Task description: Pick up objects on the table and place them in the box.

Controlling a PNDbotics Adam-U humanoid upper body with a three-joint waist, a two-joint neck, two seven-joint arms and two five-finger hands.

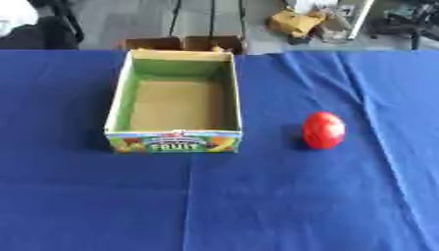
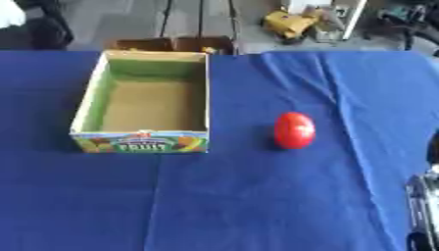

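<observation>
Item: box (image 1: 174,139), cardboard, green inner walls, "FRUIT" printed on the near face; open top, interior bare, nothing placed.
Item: red ball on the blue tablecloth (image 1: 257,206), just right of the box, apart from it, untouched.
Item: my right hand (image 2: 423,211), a sliver at the lower right edge of the right eye view; fingers' state cannot be told.
Left hand: unseen.
Progress: none; pick and placement both remain.

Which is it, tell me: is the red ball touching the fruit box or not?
Apart. The left eye view shows a strip of bare blue cloth between the red ball and the fruit box.
</observation>
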